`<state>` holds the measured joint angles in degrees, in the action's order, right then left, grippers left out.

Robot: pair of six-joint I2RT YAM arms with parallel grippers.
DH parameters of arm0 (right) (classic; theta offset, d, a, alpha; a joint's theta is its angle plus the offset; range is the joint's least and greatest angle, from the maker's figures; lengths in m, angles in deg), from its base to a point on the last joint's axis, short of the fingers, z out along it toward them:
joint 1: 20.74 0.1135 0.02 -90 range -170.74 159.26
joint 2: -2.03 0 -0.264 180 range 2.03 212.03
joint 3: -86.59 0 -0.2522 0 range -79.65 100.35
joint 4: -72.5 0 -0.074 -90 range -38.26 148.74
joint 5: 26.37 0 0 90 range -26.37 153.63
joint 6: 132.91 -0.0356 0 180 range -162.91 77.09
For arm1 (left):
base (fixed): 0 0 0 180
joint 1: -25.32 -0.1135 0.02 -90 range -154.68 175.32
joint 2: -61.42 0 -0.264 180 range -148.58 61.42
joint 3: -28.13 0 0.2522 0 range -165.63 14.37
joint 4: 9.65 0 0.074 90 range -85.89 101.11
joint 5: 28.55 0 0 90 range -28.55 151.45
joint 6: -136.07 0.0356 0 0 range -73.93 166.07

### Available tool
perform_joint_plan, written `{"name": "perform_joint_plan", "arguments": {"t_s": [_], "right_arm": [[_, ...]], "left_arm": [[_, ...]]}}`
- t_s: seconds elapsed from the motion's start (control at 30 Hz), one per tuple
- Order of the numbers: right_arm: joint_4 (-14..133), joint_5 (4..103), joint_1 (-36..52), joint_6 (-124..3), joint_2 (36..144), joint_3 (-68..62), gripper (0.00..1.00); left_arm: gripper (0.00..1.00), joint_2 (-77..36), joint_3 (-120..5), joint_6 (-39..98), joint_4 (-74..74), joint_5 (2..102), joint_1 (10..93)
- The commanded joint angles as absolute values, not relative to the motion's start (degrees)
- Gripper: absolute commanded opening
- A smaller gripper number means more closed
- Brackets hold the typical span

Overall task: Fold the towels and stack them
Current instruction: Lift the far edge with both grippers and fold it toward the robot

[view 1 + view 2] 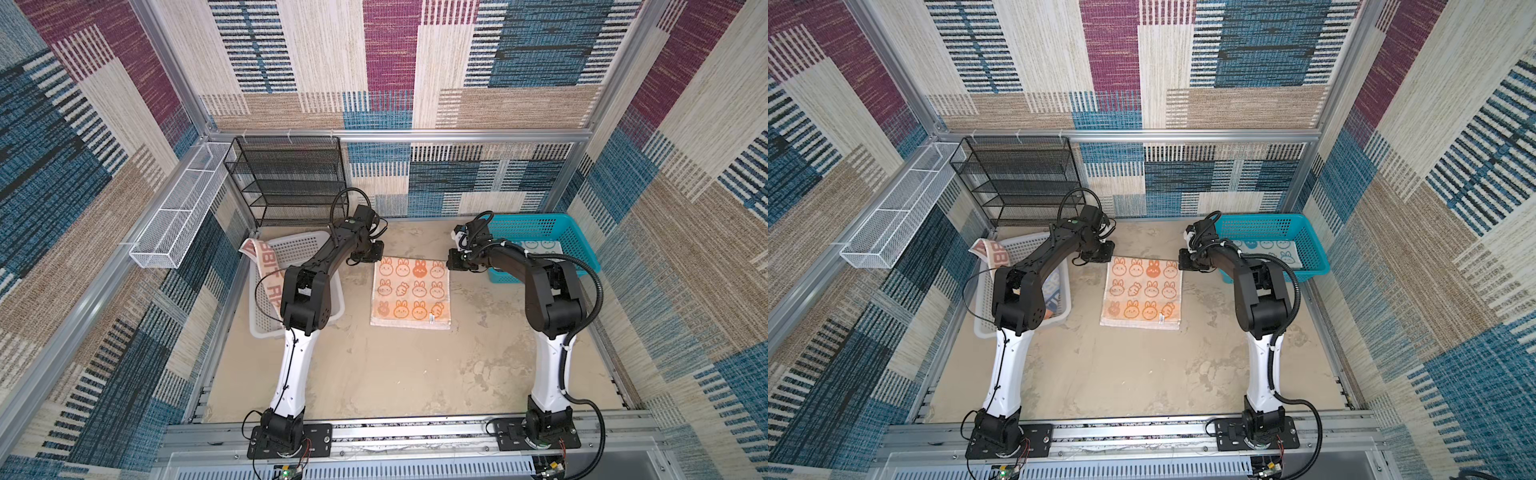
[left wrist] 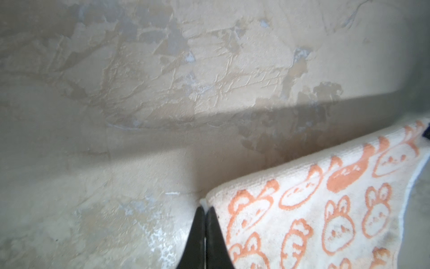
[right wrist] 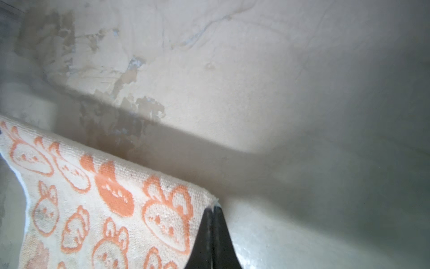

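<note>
Towels are in three places. The orange rabbit towel (image 1: 409,293) lies spread flat on the table (image 1: 374,374), in the middle of both top views, with the printed side up. The left gripper (image 1: 377,257) is at its upper left corner and the right gripper (image 1: 449,262) is at its upper right corner.

In the left wrist view the two black fingertips (image 2: 197,233) are pressed together and a thin strip of the cream cloth is caught between them, so this gripper is clamped on the towel corner. The right wrist view shows the same: the fingertips (image 3: 204,233) are closed on the other corner. In both wrist views the towel edge between the two corners throws a dark shadow on the table.

The lettered towel (image 1: 266,274) hangs over the rim of the grey basket (image 1: 299,247), at the middle left of the frame, and the left arm hides part of it. The blue rabbit towel (image 1: 540,246) lies inside the teal basket (image 1: 544,226), at the middle right. A black mesh shelf (image 1: 286,178) stands against the back wall, above the grey basket in the frame.
</note>
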<state>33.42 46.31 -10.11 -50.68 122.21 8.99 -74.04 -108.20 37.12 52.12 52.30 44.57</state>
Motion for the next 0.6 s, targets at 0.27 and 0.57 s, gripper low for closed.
{"name": "perform_joint_plan", "arguments": {"t_s": [0.27, 0.57], "right_arm": [[35.1, 44.7, -8.6, -54.2, 108.4, -4.6, 0.00], [39.9, 43.9, -4.2, -57.7, 98.1, -22.4, 0.00]], "left_arm": [[0.00, -60.9, -93.3, 37.0, 49.9, 53.6, 45.0], [0.00, -48.1, -69.2, 29.8, 43.9, 54.8, 49.8]]}}
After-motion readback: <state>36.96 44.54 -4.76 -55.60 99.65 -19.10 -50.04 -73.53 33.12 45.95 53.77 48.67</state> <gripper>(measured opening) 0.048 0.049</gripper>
